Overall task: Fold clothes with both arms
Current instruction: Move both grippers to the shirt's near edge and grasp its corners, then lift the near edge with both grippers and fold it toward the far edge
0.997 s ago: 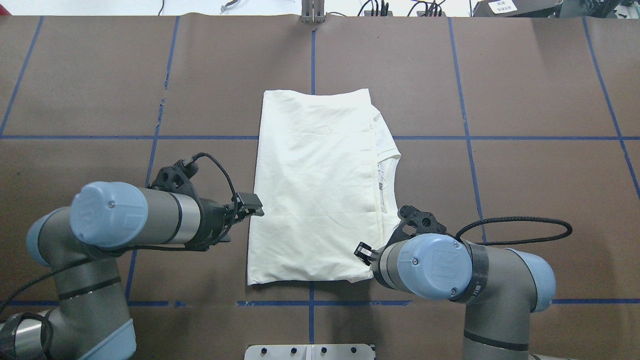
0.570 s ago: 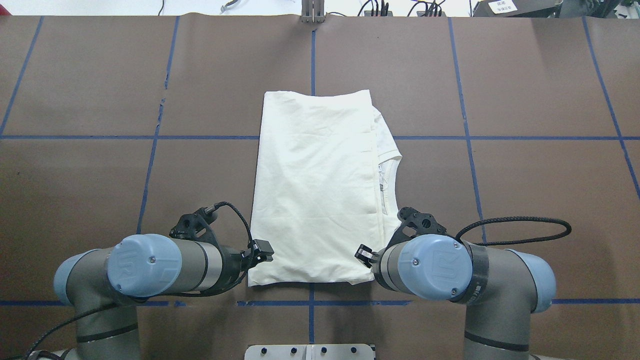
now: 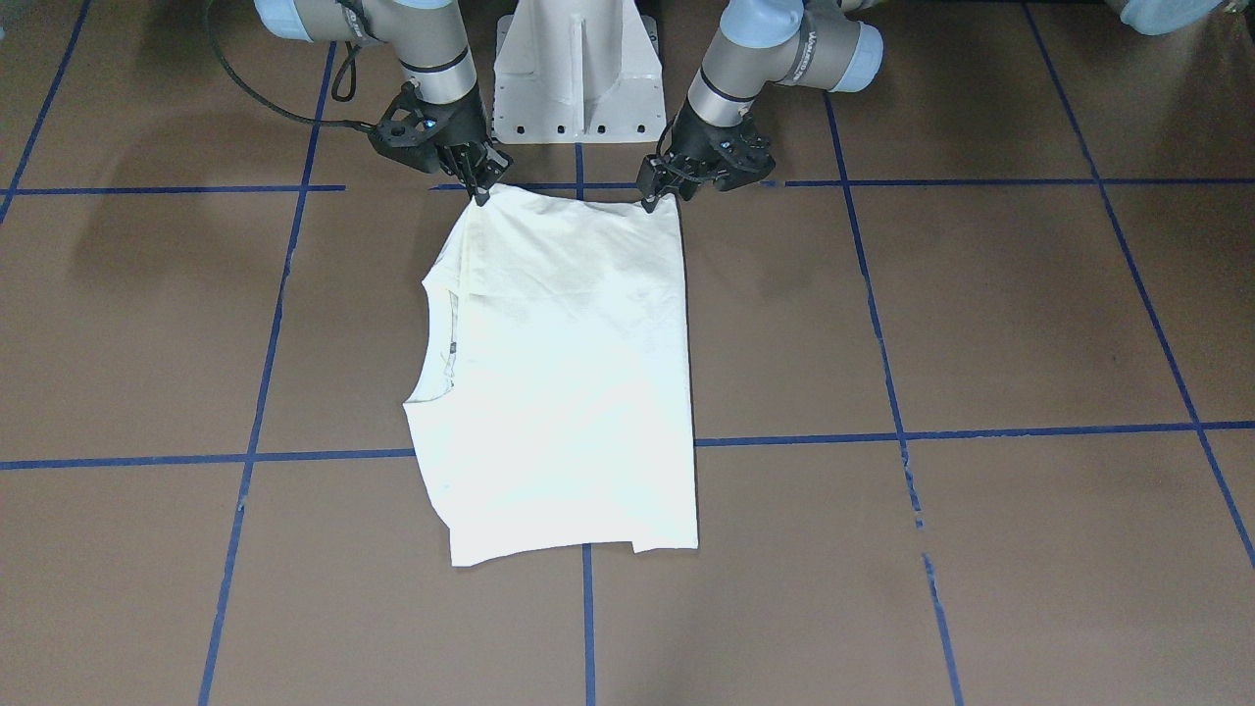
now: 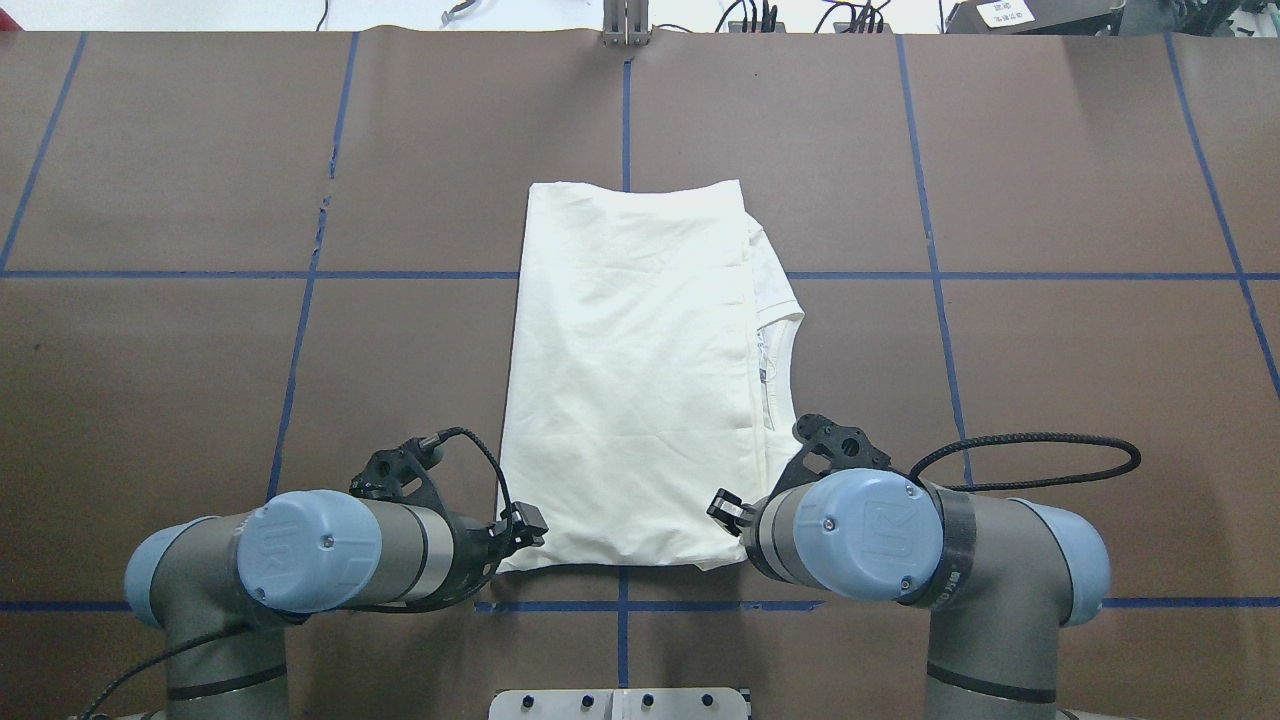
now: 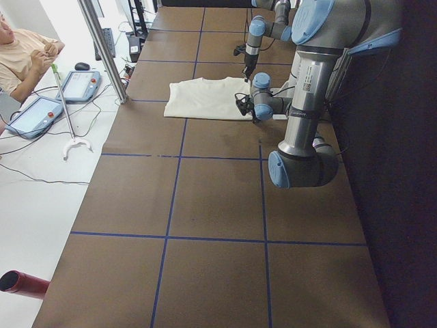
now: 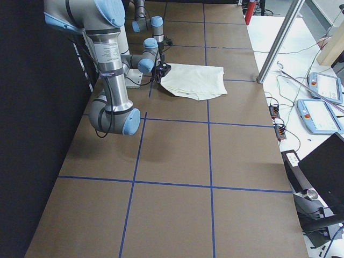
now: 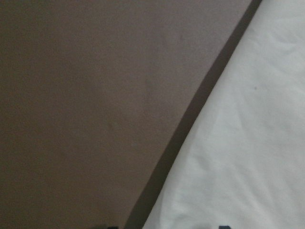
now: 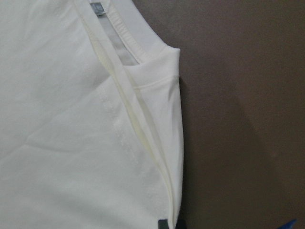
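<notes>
Front-facing view: the cream shirt [image 3: 569,392] lies flat, plain side up, folded to a long rectangle on the brown tabletop [image 3: 931,324], its collar [image 3: 436,333] on the right arm's side; both grippers are at its edge nearest the white base [image 3: 578,69]; the right gripper [image 3: 480,193] has its fingers drawn to a point on one corner, the left gripper [image 3: 651,201] is at the other corner.

Overhead view: the shirt [image 4: 630,380] sits mid-table across a blue tape line [image 4: 400,274]; the left gripper [image 4: 527,528] is at the near left corner, the right gripper [image 4: 722,507] at the near right one; the near hem bows slightly between them.

Left side view: the shirt [image 5: 205,99] lies beyond the near arm; a person [image 5: 20,58] sits beside the table.

Right side view: the near arm's gripper [image 6: 160,70] meets the shirt [image 6: 196,80] at its corner.

Left wrist view: the shirt's edge runs diagonally over the tabletop [image 7: 86,105]; two dark finger tips show at the bottom, well apart, one on each side of that edge; the fingers are spread and clamp nothing.

Right wrist view: collar [image 8: 128,36] and folded layers fill the left part of the frame, bare tabletop the right; the fingers [image 8: 171,224] show as two dark tips with cloth between them, closed together on the shirt's edge.
</notes>
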Controlling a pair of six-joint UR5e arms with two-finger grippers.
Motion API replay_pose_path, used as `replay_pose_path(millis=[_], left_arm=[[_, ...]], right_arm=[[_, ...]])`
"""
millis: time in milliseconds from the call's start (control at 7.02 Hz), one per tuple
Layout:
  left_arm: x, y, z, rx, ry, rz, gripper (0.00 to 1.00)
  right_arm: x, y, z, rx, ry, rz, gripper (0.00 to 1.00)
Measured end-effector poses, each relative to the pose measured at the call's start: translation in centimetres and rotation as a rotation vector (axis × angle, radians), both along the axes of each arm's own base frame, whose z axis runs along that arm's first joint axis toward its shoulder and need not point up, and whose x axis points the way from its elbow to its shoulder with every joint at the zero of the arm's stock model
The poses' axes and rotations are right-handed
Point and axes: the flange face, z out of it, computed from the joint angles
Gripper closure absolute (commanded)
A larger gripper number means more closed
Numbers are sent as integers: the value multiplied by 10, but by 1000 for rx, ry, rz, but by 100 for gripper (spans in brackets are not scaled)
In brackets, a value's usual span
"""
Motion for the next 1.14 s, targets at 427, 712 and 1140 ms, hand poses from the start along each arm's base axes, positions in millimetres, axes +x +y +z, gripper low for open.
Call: replay_pose_path(millis=[427, 712, 1140], left_arm=[[-4, -2, -1, -4, 3, -32, 100], [-30, 1, -25, 0, 62, -51, 100], [-63, 64, -59, -74, 156, -22, 100]], right_arm=[[2, 0, 6, -2, 11, 2, 100], [3, 0, 5, -1, 5, 2, 100], [20, 25, -13, 10, -45, -35, 100]])
